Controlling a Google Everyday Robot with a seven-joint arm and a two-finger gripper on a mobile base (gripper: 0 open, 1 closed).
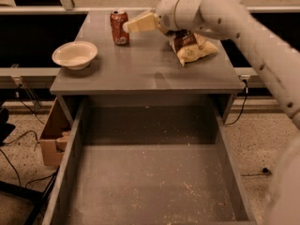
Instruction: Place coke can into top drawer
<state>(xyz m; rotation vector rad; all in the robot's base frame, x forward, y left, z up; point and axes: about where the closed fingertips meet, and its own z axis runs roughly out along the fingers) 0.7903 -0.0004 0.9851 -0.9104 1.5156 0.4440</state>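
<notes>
The red coke can (119, 27) stands upright at the back left of the grey cabinet top (145, 71). My gripper (130, 26) reaches in from the right on the white arm, and its tip is right beside the can's right side at about can height. I cannot tell whether it touches the can. The top drawer (70, 168) is pulled out wide open below the cabinet top, and its speckled grey floor holds nothing.
A white bowl (75, 54) sits on the left of the cabinet top. A brown-and-tan chip bag (194, 48) lies at the right, under my arm. A brown cardboard box (51, 135) stands on the floor left of the drawer. Cables run across the floor.
</notes>
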